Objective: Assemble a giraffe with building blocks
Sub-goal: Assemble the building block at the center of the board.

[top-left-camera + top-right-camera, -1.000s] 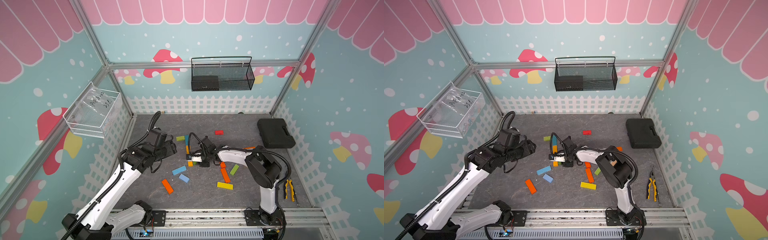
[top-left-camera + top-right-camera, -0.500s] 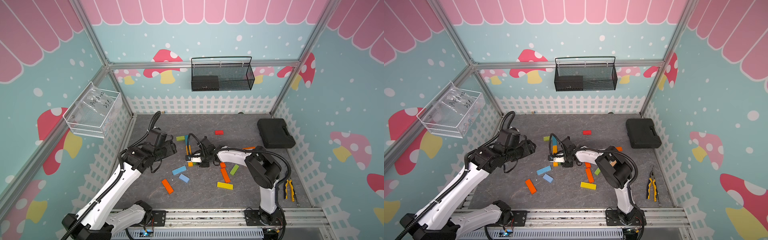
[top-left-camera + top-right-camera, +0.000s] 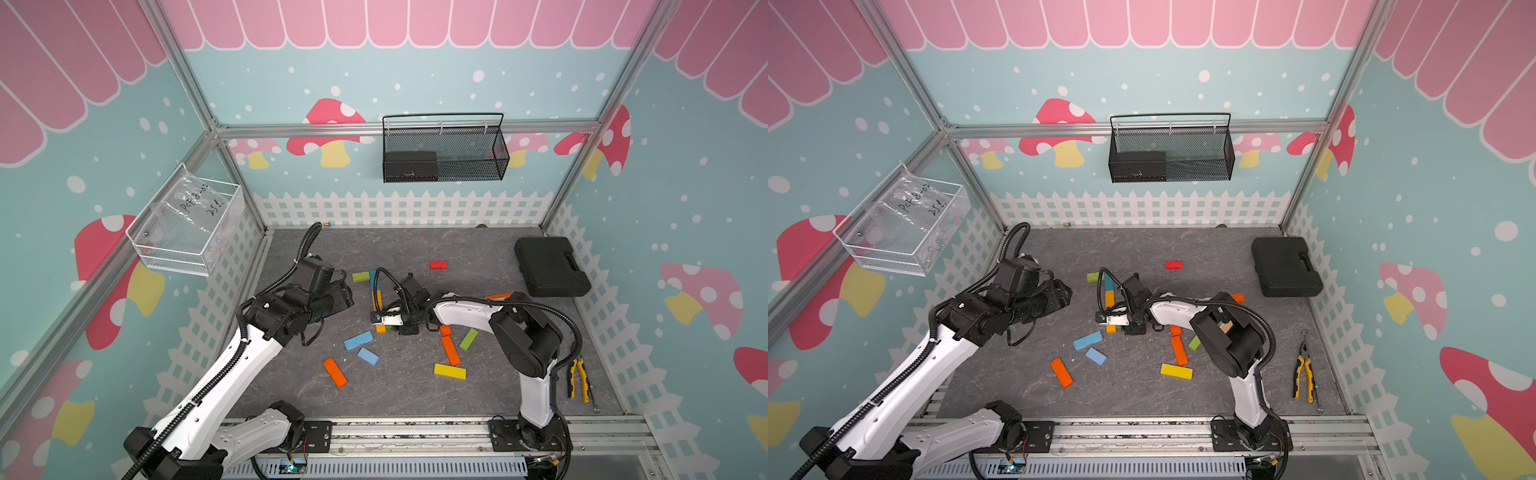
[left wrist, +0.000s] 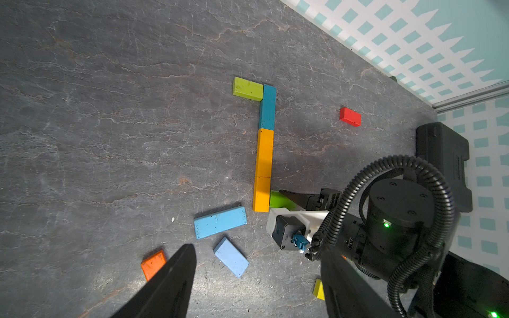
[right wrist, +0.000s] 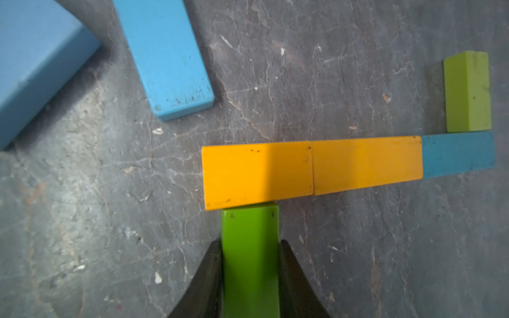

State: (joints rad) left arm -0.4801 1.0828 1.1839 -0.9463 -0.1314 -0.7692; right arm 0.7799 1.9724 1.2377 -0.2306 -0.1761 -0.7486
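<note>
Down on the grey table [image 3: 1204, 257], two yellow blocks lay end to end as a yellow row [image 4: 264, 154]. A teal block [image 4: 267, 107] carried on from the row's far end in the same line. A lime block [image 4: 248, 89] sat crosswise against the teal block's tip, on the left arm's side of the row. The right tool [image 5: 250, 245] was clenched on a dark green block [image 5: 250, 275], with one finger pressed to each long side. That block's free end met the long side of the row's near-end yellow block at a right angle. The left tool [image 4: 257, 254] hung released above the table on the opposite side of the row, its jaws wide apart with nothing between them. Just off the row's near end, on the left arm's side, lay a blue bar [image 4: 220, 222]. A pale blue block [image 4: 231, 257] lay just past it, and an orange block [image 4: 153, 264] lay farther out from the row. A red block [image 4: 350, 116] lay alone, well apart from the row on the right arm's side and about level with the teal block. Farther off the row's near end on that same side, a top view showed a long orange bar [image 3: 451, 350]. A green bar [image 3: 468, 339] lay near it, and a yellow bar [image 3: 449, 371] lay just beside its end farthest from the row. A black case [image 3: 550, 266] stood well beyond the row, past the red block, and pliers [image 3: 1304, 374] lay farther out on that side.
</note>
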